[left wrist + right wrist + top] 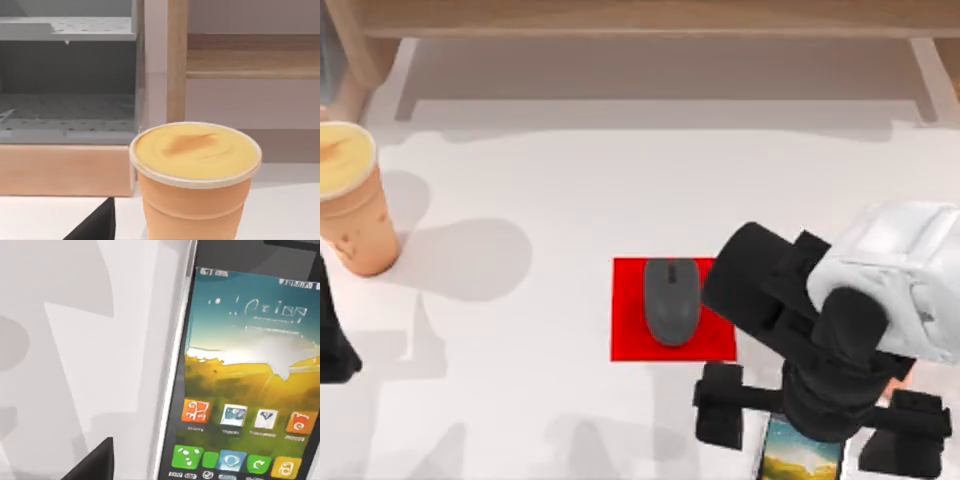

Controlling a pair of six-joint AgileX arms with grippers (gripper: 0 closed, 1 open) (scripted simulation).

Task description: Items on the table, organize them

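**A:** closest thing to the overhead camera is the right arm's white-and-black wrist, bottom right of the bench (570, 180). Its hand (817, 425) sits right over the black smartphone (803, 452), with a dark finger (720, 402) out on each side of it. Fingers look spread wide, not touching the phone as far as anyone can see. The right wrist camera gets the phone's screen (245, 390) full of app icons, lying flat on the white surface.

**B:** and the rest?

**A:** dark grey mouse (672, 300) sits on the red mat (628, 335), mid-bench, just left of that arm. The tan paper cup (350, 195) stands upright at the far left edge, also seen in front of the wooden shelf (177, 60) from the left wrist camera (195, 175). Left arm is at the left edge below the cup; can't tell its hand's state.
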